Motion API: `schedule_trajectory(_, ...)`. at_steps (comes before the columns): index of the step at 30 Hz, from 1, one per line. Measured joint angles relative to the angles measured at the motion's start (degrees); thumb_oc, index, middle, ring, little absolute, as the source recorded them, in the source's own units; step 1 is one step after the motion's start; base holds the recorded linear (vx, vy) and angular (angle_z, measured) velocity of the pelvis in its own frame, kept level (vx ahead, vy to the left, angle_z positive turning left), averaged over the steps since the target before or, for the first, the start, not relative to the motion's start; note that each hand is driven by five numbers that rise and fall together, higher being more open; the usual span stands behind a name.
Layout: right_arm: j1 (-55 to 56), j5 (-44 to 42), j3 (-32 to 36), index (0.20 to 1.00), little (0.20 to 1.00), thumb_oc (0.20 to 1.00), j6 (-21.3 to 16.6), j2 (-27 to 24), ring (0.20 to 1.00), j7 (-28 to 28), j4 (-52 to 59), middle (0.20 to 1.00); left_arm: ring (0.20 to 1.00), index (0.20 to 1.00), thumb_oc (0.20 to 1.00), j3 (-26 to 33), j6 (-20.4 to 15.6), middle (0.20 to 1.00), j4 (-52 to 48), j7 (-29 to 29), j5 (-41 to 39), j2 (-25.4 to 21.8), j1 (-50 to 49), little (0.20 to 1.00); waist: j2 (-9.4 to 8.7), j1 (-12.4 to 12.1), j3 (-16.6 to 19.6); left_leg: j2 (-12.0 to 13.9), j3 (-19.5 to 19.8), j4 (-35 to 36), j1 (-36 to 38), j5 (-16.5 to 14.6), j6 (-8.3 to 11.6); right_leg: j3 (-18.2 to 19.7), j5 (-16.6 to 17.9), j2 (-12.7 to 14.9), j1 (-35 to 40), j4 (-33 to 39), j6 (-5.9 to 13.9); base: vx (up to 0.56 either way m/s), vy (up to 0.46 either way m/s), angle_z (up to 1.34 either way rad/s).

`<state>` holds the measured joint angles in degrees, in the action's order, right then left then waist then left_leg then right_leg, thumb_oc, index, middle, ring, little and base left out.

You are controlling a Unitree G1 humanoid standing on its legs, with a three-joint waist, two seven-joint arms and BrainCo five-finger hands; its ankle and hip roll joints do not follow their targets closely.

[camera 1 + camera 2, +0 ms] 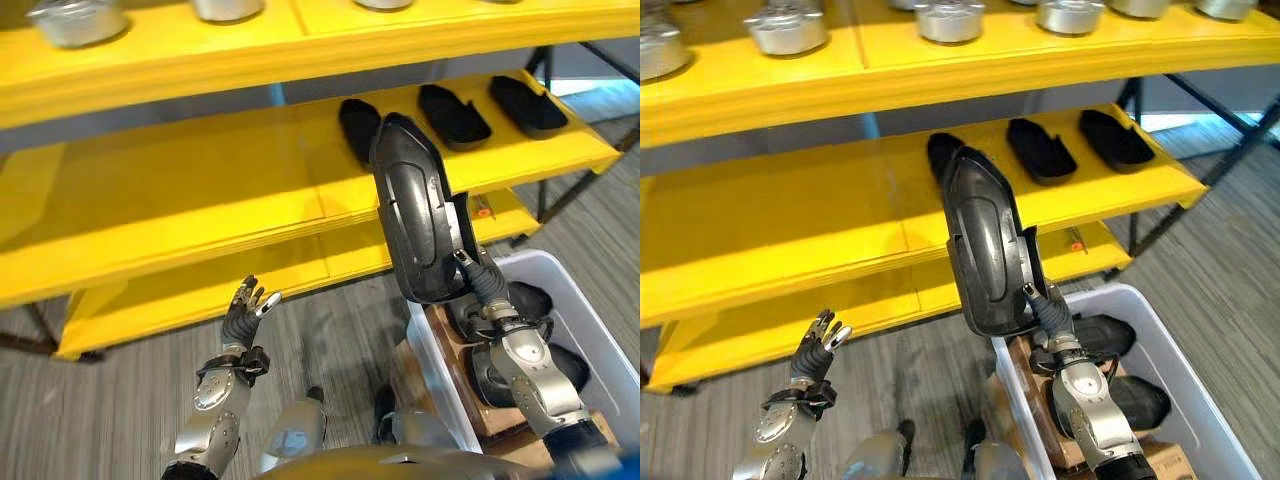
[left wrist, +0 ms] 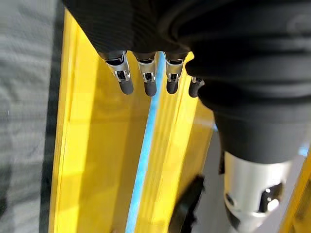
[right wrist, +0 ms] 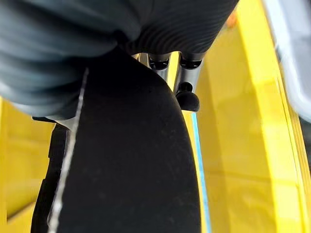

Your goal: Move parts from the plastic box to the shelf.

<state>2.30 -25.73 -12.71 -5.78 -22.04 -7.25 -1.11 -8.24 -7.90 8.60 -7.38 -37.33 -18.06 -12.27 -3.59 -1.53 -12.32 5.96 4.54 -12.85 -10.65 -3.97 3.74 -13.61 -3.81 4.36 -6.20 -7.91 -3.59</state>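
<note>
Yellow shelf (image 1: 200,190) boards already carried three black parts (image 1: 452,115) in a row on the middle level, so the job looked partly done; more dark parts (image 1: 1140,400) waited in the plastic box (image 1: 1200,380) on the robot's right. The right hand (image 1: 487,290) pinched the lower end of a long black moulded part (image 1: 415,215), its fingers curled round it, and held it upright above the box, just in front of the middle shelf and beside the row. The left hand (image 1: 245,305) hung low by the bottom shelf, fingers relaxed and spread, holding nothing.
</note>
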Motion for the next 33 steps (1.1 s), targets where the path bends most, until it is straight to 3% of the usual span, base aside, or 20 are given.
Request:
schedule_trajectory(2, -0.26, 0.02, 0.12, 0.2, 0.2, 0.2, 0.04, 0.62, 0.2, -0.6, -0.14, 0.2, 1.0, 1.0, 1.0, -0.22, 0.17, 1.0, 0.11, -0.05, -0.08, -0.53, 1.24, 1.0, -0.23, 0.6, -0.91, 4.74, -1.03, 4.53, -0.26, 1.05, 1.33, -0.45, 0.15, 0.01, -0.2, 0.51, 0.54, 0.14, 0.238, 0.72)
schedule_trajectory(3, -0.05, 0.04, 0.44, 0.2, 0.2, 0.2, 0.07, 0.7, 0.2, -1.11, -0.23, 0.2, 1.0, 1.0, 1.0, -0.6, 0.3, 1.0, 0.13, -0.03, -0.04, -0.41, 2.01, 1.0, 0.09, 0.8, -1.31, 7.6, -0.91, 8.28, 1.31, 1.64, 1.69, -0.41, 1.2, -0.05, -0.16, 0.68, 2.16, 0.25, 0.409, 0.57)
schedule_trajectory(5, 0.3, 0.08, 1.55, 0.2, 0.2, 0.2, 0.19, 1.35, 0.2, -1.56, -0.56, 0.2, 1.0, 1.0, 1.0, -1.16, 0.64, 1.0, 0.19, -0.02, -0.02, 0.06, 2.93, 1.0, 1.16, 1.06, -1.69, 9.17, -1.8, 9.59, 3.64, 2.15, 2.08, 0.08, 2.52, -0.15, 0.3, 1.16, 4.25, 0.2, 0.342, 0.16)
schedule_trajectory(6, 1.19, 0.08, 2.4, 0.2, 0.2, 0.2, 0.34, 1.14, 0.2, -1.64, -0.67, 0.2, 1.0, 1.0, 1.0, -1.36, 0.75, 1.0, 0.27, 0.03, -0.01, 1.45, 2.66, 1.0, 3.07, 0.75, -1.58, 9.07, -2.96, 9.92, 6.43, 2.01, 1.41, 0.42, 3.07, -0.12, 1.38, 2.27, 5.08, 0.14, 0.228, -0.1)
schedule_trajectory(7, 1.82, 0.08, 2.73, 0.2, 0.2, 0.2, 0.35, 0.81, 0.2, -1.76, -0.74, 0.2, 1.0, 1.0, 1.0, -1.56, 0.96, 1.0, 0.23, 0.03, -0.03, 2.16, 2.35, 1.0, 4.67, 1.15, -0.91, 9.14, -3.42, 11.04, 7.81, 3.2, 2.22, 0.31, 3.42, -0.09, 1.19, 2.37, 5.51, 0.28, 0.489, -0.18)
schedule_trajectory(8, 2.53, 0.07, 2.73, 0.2, 0.2, 0.2, 0.54, 1.11, 0.2, -1.89, -0.92, 0.2, 1.0, 1.0, 1.0, -1.34, 0.96, 1.0, 0.1, 0.03, -0.03, 1.56, 2.92, 1.0, 4.17, 1.0, -0.88, 7.71, -4.82, 11.51, 8.02, 5.03, 3.62, 0.32, 3.38, 1.84, 1.26, 2.72, 5.9, 0.22, 0.378, -0.11)
schedule_trajectory(9, 2.98, 0.07, 2.75, 0.2, 0.2, 0.2, 0.66, 1.29, 0.2, -1.87, -0.9, 0.2, 1.0, 1.0, 1.0, -1.2, 0.94, 1.0, -0.02, 0.03, -0.03, 1.13, 3.26, 1.0, 3.47, 0.73, -0.79, 6.58, -5.23, 11.14, 7.92, 5.01, 3.35, 0.6, 3.44, 2.72, 1.28, 3.29, 5.92, 0.23, 0.448, -0.07)
schedule_trajectory(10, 3.33, 0.18, 2.71, 0.2, 0.2, 0.2, 0.97, 1.59, 0.2, -1.71, -0.92, 0.2, 1.0, 1.0, 1.0, -1.23, 0.95, 1.0, 0.05, 0.02, -0.03, 0.02, 3.99, 1.0, 2.19, 0.43, -0.81, 4.33, -5.77, 8.77, 7.09, 3.83, 2.02, 1.43, 4.42, 5.24, 1.25, 3.46, 7.02, 0.09, 0.191, 0.01)
schedule_trajectory(12, 3.69, 0.17, 2.29, 0.2, 0.2, 0.2, 1.07, 2.37, 0.2, -1.51, -0.88, 0.2, 1.0, 1.0, 1.0, -1.07, 0.79, 1.0, -0.14, 0.03, -0.03, -1.14, 3.96, 1.0, 1.24, 0.46, -0.12, 1.2, -6.12, 6.35, 6.41, 2.15, 0.71, 1.97, 5.45, 8.07, 2.11, 3.98, 7.95, 0.12, 0.283, 0.1)
schedule_trajectory(17, 2.76, 0.21, 0.68, 0.2, 0.2, 0.2, 1.16, 3.69, 0.2, -0.52, -0.9, 0.2, 1.0, 1.0, 1.0, -0.38, 0.58, 1.0, -0.16, -0.1, 0.0, -2.92, 4.75, 1.0, -0.94, -1.14, 1.44, -3.03, -6.5, -0.88, 2.06, -2.46, -1.61, 1.92, 6.88, 11.28, 1.86, 5.31, 9.59, 0.1, 0.282, 0.08)
schedule_trajectory(21, 1.47, 0.38, 0.04, 0.2, 0.2, 0.2, 1.31, 5.78, 0.2, 0.04, -1.67, 0.2, 1.0, 1.0, 1.0, -0.26, 0.51, 1.0, 0.2, -0.24, 0.1, -3.35, 4.67, 1.0, -1.78, -1.21, 2.08, -3.76, -7.86, -3.54, 1.45, -4.49, -3.78, 3.29, 9.26, 12.38, -0.43, 1.75, 9.41, 0.06, 0.255, -0.17)
schedule_trajectory(23, 0.16, 0.55, -1.73, 0.2, 0.2, 0.2, 1.4, 5.73, 0.2, 0.07, -2.47, 0.2, 1.0, 1.0, 1.0, -0.06, 0.44, 1.0, 0.23, -0.32, 0.76, -4.24, 4.78, 1.0, -1.41, -0.52, 2.53, -2.51, -8.97, -4.24, 1.46, -5.22, -4.26, 2.6, 12.18, 12.23, -2.75, -1.82, 7.09, 0.07, 0.196, -0.34)
schedule_trajectory(25, 0.26, 0.56, -2.76, 0.2, 0.2, 0.2, 1.59, 5.72, 0.2, 0.29, -2.6, 0.2, 1.0, 1.0, 1.0, 0.28, 0.39, 1.0, 0.18, -0.41, 0.84, -5.45, 4.62, 1.0, -1.48, -0.14, 2.63, -2.39, -10.55, -3.59, 2.08, -5.31, -4.94, 1.13, 11.58, 13.35, -3.76, -4.33, 6.16, 0.09, 0.029, -0.34)
schedule_trajectory(28, 0.05, 0.57, -4.1, 0.2, 0.2, 0.2, 1.98, 5.7, 0.2, 1.0, -2.79, 0.2, 1.0, 1.0, 1.0, 1.75, -0.02, 1.0, 0.23, -0.49, 0.85, -6.21, 4.07, 1.0, -2.84, 0.5, 3.4, -3.11, -11.03, -1.28, 2.94, -4.18, -5.23, 0.18, 8.89, 12.23, -3.78, -3.19, 8.06, 0.13, -0.074, -0.2)
schedule_trajectory(29, -0.6, 0.59, -4.13, 0.2, 0.2, 0.2, 2.04, 5.68, 0.2, 1.25, -2.84, 0.2, 1.0, 1.0, 1.0, 1.94, -0.01, 1.0, 0.67, -0.56, 0.85, -6.09, 3.99, 1.0, -2.64, 0.57, 3.24, -2.96, -11.39, 0.2, 3.34, -2.9, -5.09, 0.27, 7.88, 10.96, -3.18, 1.3, 9.33, 0.08, -0.076, -0.17)
schedule_trajectory(31, -1.15, 0.57, -4.39, 0.2, 0.2, 0.2, 2.03, 5.43, 0.2, 1.27, -2.86, 0.2, 1.0, 1.0, 1.0, 1.93, -0.13, 1.0, 1.95, -0.63, 0.84, -4.97, 4.25, 1.0, -2.08, 1.01, 2.83, -3.26, -11.62, 2.75, 4.13, -1.32, -4.84, 0.61, 8.62, 10.78, -2.84, 6.63, 11.05, 0.1, -0.107, 0.02)
schedule_trajectory(33, -0.83, 0.55, -4.4, 0.2, 0.2, 0.2, 2.03, 5.47, 0.2, 1.32, -2.88, 0.2, 1.0, 1.0, 1.0, 1.47, -0.11, 1.0, 2.15, -0.57, 0.85, -4.76, 3.77, 1.0, -2.05, 1.44, 2.61, -3.75, -11.08, 3.32, 4.57, -0.78, -4.49, 1.32, 9.05, 11.2, -2.1, 8.06, 11.51, 0.16, -0.231, 0.48)
